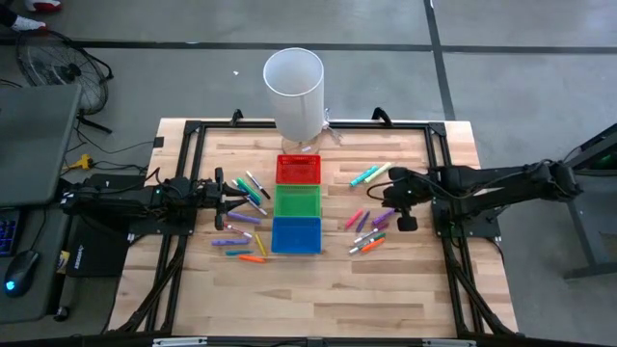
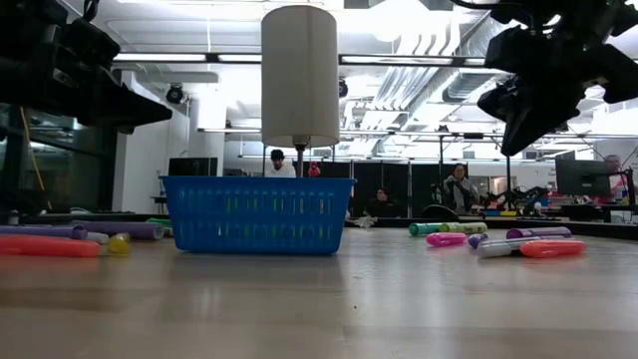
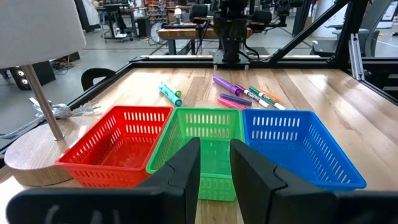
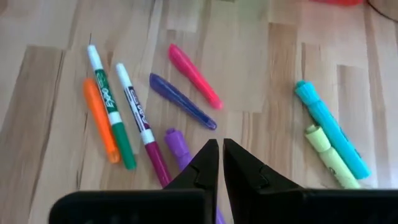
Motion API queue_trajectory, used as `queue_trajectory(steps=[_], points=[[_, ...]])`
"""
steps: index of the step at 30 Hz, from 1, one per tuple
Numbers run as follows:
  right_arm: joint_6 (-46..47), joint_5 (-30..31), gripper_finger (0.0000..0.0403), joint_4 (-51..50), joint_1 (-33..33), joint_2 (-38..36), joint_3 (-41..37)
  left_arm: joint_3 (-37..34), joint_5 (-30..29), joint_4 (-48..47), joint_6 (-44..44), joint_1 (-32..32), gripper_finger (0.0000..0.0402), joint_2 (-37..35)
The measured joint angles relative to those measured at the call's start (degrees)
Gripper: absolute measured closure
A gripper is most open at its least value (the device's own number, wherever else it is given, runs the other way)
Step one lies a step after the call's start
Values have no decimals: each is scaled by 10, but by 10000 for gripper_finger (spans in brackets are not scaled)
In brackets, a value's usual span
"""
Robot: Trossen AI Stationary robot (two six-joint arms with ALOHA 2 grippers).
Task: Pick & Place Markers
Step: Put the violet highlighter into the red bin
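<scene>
1. The right gripper [image 4: 220, 163] hangs above the markers [image 1: 371, 224] scattered on the desk [image 1: 405, 289] to the right of the green bin [image 1: 297, 200]; its jaws are pressed nearly together and carry nothing.
2. The step in hand looks like choosing a marker on that side. To do it well, the jaws should spread first, then drop over one marker that lies apart from its neighbours, such as the pink marker [image 4: 194, 75], crossing its length near the middle so it does not swing.
3. The purple marker [image 4: 179, 147] sits just under the fingertips, but its neighbour lies close beside it, so a grab there risks catching two.
4. The left gripper [image 3: 214, 163] waits on the other side of the green bin, pointed at it, jaws slightly parted and empty. More markers [image 1: 241, 212] lie on that side.
5. The right wrist view shows marker colours and gaps most closely; the high view shows the red bin [image 1: 298, 169], green bin and blue bin [image 1: 296, 234] in a row, with the lamp [image 1: 294, 89] beyond the red one.
6. The low view shows the right gripper well clear of the desk, which the high view cannot.
</scene>
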Motion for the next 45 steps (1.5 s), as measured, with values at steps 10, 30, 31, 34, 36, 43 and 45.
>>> queue_trajectory(steps=[10,30,31,34,36,43,45], points=[[-8,4,325,-89,0,116,61,0,0,0,0,0,316,0],[-91,43,219,-181,0,202,66,0,0,0,0,0,316,0],[-100,45,218,-180,0,202,64,0,0,0,0,0,316,0],[-124,44,217,-177,0,202,62,0,0,0,0,0,316,0],[-132,39,218,-174,0,206,62,0,0,0,0,0,316,0],[-133,19,217,-154,-1,247,62,0,0,0,0,0,316,0],[-134,16,218,-148,-4,259,63,0,0,0,0,0,316,0]])
